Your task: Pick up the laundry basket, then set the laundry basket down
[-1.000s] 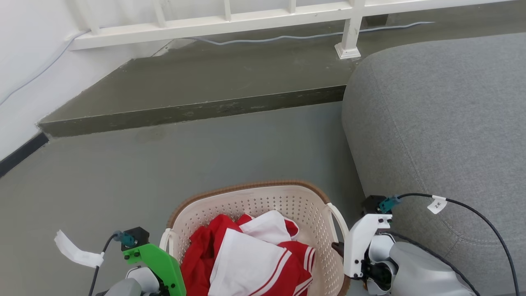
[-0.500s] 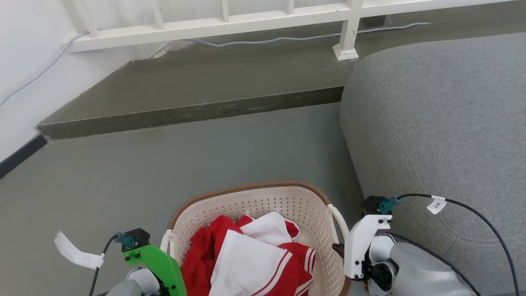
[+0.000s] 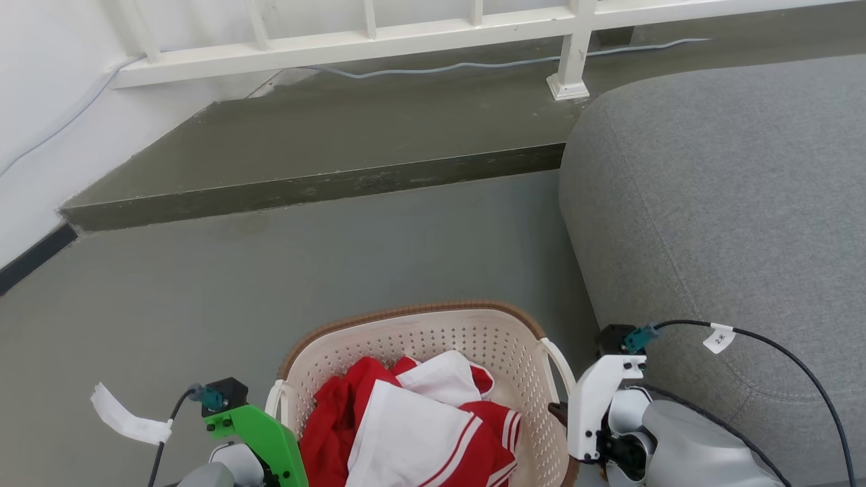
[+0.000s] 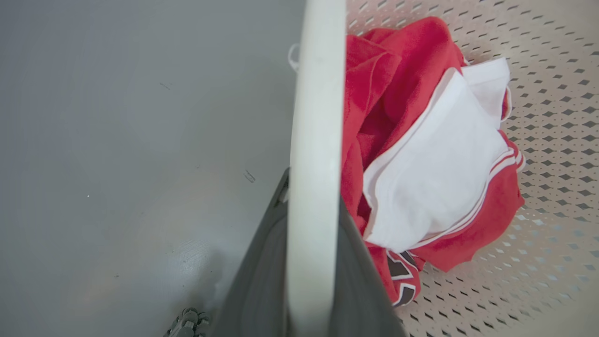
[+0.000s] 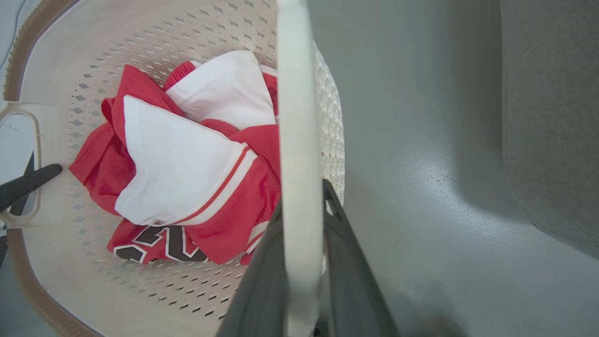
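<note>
Laundry basket [image 3: 433, 338] just left of the grey sofa [image 3: 731, 203], over the grey floor [image 3: 270, 284]; contact with that floor impossible to tell. Red-and-white garment [image 3: 419, 433] bunched inside. Left handle [image 4: 313, 117] on the side away from the sofa, clamped in the left gripper [image 4: 312, 196]. Right handle [image 5: 295, 117] on the sofa side, clamped likewise in the right gripper [image 5: 303, 196]. Both arms holding still. Move both arms together at one pace, rim level, no tipping of the load. Steer clear of the sofa flank, very near the right wrist. Lower straight and slowly. Release only on firm floor contact, both grips at once. Avoid twisting the thin handles: likely to flex and slip.
</note>
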You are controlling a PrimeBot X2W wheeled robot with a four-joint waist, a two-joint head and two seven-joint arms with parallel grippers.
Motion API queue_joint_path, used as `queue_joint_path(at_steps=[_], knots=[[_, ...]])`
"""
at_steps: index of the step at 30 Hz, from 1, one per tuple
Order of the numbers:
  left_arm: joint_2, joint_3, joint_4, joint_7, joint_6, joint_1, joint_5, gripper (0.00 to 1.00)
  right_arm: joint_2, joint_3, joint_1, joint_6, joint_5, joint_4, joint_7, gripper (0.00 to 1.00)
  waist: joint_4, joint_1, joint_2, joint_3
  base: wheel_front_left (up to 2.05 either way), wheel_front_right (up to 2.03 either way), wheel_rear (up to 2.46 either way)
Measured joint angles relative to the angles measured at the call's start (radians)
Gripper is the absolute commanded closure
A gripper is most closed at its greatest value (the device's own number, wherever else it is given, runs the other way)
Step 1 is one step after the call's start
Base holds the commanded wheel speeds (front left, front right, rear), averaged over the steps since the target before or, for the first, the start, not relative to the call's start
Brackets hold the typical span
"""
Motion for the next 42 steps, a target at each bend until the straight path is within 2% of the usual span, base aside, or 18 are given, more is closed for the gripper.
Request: queue_joint_path(at_steps=[23,42], knots=[[0.003,-0.016,-0.015,-0.002,0.003,0.003,-0.02,1.0,-0.001,0.008,-0.006,0.0,0.009,0.003,-0.001,1.0,-0.008,0.0,0.0,0.019,0.0,0.0,0.0],[0.023,-0.023,-0.059,-0.05,0.024,-0.107,-0.01,1.0,-0.009,0.007,-0.139,-0.004,0.007,-0.016,-0.046,1.0,-0.019,0.0001,0.0,0.164,0.0,0.0,0.0]])
